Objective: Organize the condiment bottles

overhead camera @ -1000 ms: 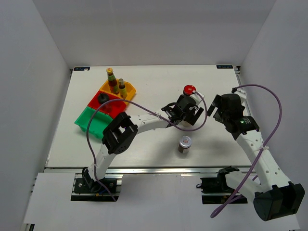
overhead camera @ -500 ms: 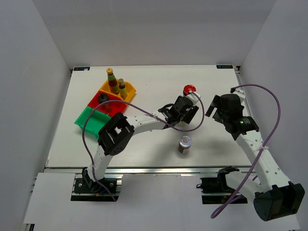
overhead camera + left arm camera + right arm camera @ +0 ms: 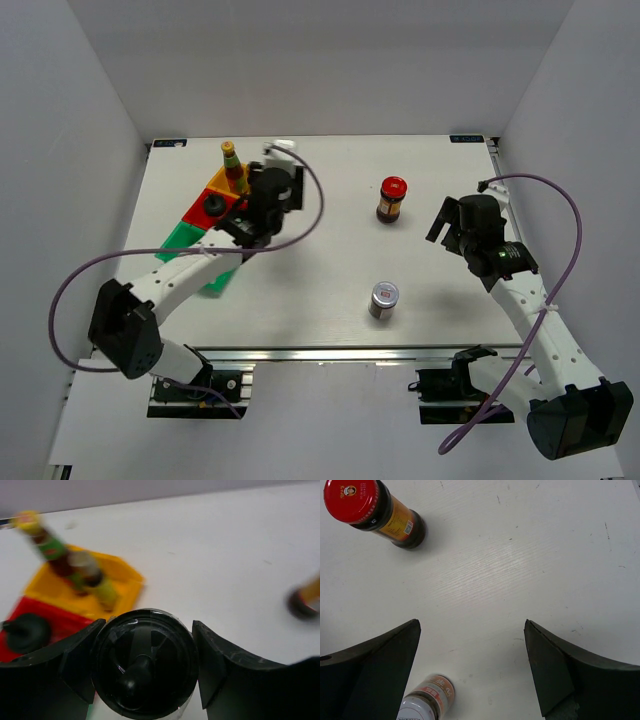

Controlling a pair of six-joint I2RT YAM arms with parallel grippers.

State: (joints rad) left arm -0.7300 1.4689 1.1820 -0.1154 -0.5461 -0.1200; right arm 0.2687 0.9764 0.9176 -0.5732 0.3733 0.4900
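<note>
A black-capped shaker [image 3: 144, 667] is seen clamped between the fingers [image 3: 75, 660] of the left gripper [image 3: 147, 630], its cap squeezed from both sides. The load is carried over by the trays at the far left of the table [image 3: 330, 290], just on the near side of the yellow tray [image 3: 129, 584]; nothing below is being touched. In that yellow tray two slim bottles are stood: a tall sauce bottle [image 3: 47, 545] and a shorter bottle [image 3: 92, 577] just beside it. A second black-capped shaker [image 3: 25, 632] is lodged in the red tray [image 3: 60, 616], and the green tray [image 3: 178, 245] is set next in the row. Over on the other side, the right gripper [image 3: 470, 665] is held above bare tabletop with its jaws spread wide and nothing between them. The red-capped jar [image 3: 370, 510] is stood upright mid-table, and the silver-lidded jar [image 3: 427, 702] is parked nearer the arms, the two well apart.
</note>
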